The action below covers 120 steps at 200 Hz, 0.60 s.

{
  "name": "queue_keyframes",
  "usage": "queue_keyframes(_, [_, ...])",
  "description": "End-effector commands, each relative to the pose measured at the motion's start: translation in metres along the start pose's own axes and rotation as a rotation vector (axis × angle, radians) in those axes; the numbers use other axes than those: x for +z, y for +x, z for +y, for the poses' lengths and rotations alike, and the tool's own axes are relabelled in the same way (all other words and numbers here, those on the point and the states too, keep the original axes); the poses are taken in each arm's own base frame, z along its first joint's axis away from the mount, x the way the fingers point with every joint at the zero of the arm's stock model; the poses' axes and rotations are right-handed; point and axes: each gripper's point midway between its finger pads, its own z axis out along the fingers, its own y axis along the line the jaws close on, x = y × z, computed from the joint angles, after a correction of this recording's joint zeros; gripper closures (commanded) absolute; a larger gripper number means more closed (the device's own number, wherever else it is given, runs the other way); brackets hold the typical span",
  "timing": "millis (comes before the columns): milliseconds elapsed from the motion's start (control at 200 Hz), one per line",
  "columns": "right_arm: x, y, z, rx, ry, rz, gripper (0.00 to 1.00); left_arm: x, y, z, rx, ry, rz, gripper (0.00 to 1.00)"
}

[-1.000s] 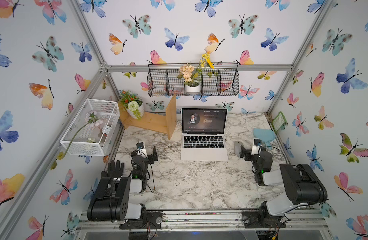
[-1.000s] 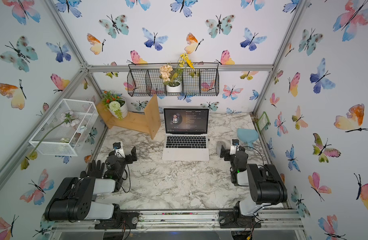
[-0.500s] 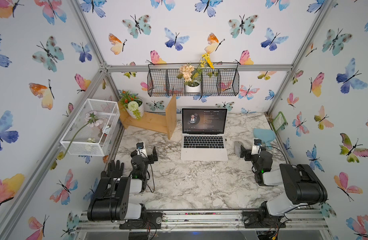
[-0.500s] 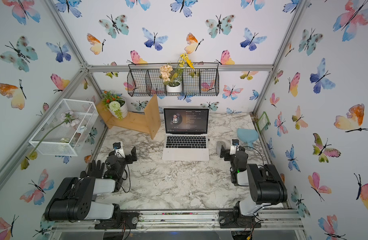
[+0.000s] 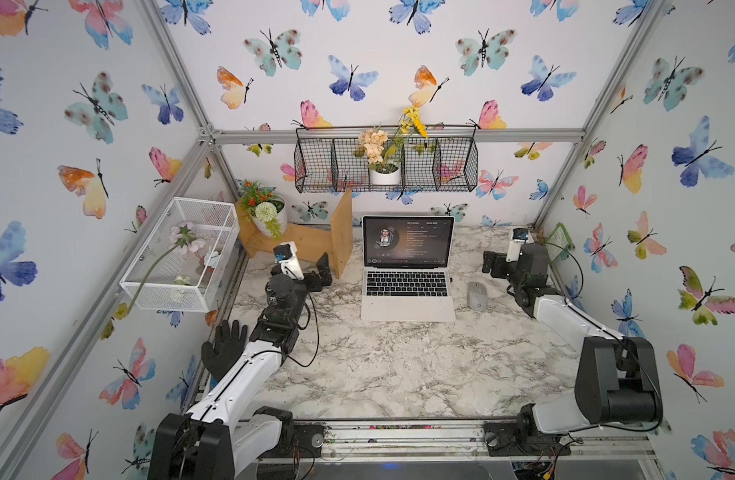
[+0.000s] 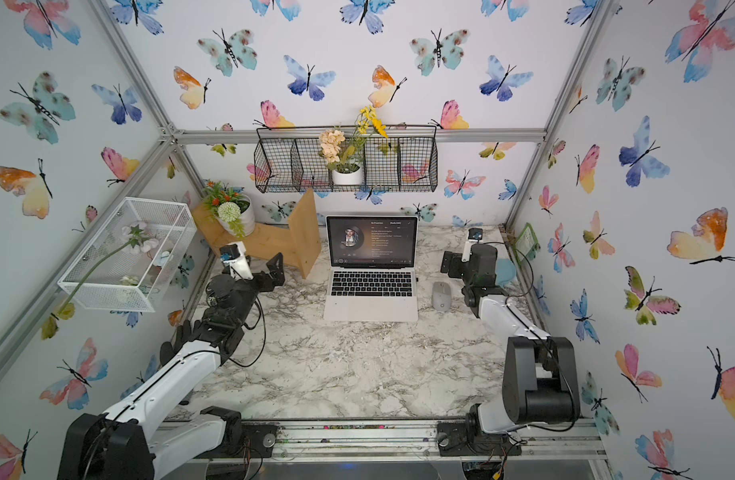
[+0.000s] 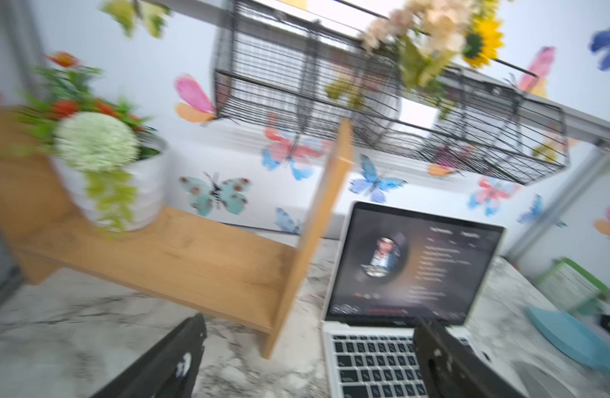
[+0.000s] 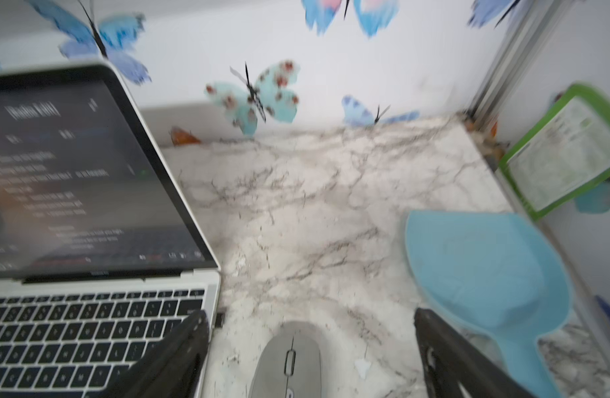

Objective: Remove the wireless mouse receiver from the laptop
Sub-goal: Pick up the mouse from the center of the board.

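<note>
The silver laptop (image 5: pixel 407 286) stands open at the back middle of the marble table, its dark screen lit; both top views show it (image 6: pixel 372 286). The wireless mouse receiver (image 8: pixel 220 319), a tiny black stub, sticks out of the laptop's right edge, also visible in a top view (image 5: pixel 450 279). My right gripper (image 8: pixel 309 315) is open and raised behind the grey mouse (image 8: pixel 290 361), right of the laptop (image 8: pixel 90 327), its fingers well above the receiver. My left gripper (image 5: pixel 322 272) is open and empty, left of the laptop (image 7: pixel 400 361).
A wooden shelf (image 5: pixel 299 245) with a flower pot (image 5: pixel 268 216) stands just left of the laptop. A blue scoop (image 8: pixel 486 268) and a green-framed card (image 8: pixel 565 151) lie at the right wall. A black wire basket (image 5: pixel 386 166) hangs overhead, a white one (image 5: pixel 183 253) at left.
Both arms have unfolded and reached toward the back of the table. The right gripper now hangs behind the grey mouse, which it partly covered before.
</note>
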Motion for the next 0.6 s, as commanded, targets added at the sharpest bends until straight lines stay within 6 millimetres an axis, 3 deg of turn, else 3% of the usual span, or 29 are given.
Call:
queue_keyframes(0, [0.009, 0.074, -0.002, 0.023, 0.043, 0.345, 0.09, -0.010, 0.086, -0.027, 0.003, 0.064, 0.317, 0.01])
queue_keyframes(95, [0.017, 0.082, 0.009, -0.004, 0.057, 0.424, 0.10, -0.016, 0.098, -0.042, 0.001, 0.119, 0.353, 0.02])
queue_keyframes(220, [0.028, 0.101, 0.018, -0.039, 0.097, 0.477, 0.11, -0.021, 0.106, -0.037, -0.011, 0.094, 0.360, 0.02])
queue_keyframes(355, [0.035, 0.117, 0.007, -0.033, 0.173, 0.527, 0.14, -0.022, 0.108, -0.031, -0.004, 0.064, 0.361, 0.01])
queue_keyframes(596, [0.030, 0.122, 0.000, -0.034, 0.220, 0.528, 0.20, -0.016, 0.107, -0.026, 0.017, 0.029, 0.365, 0.00])
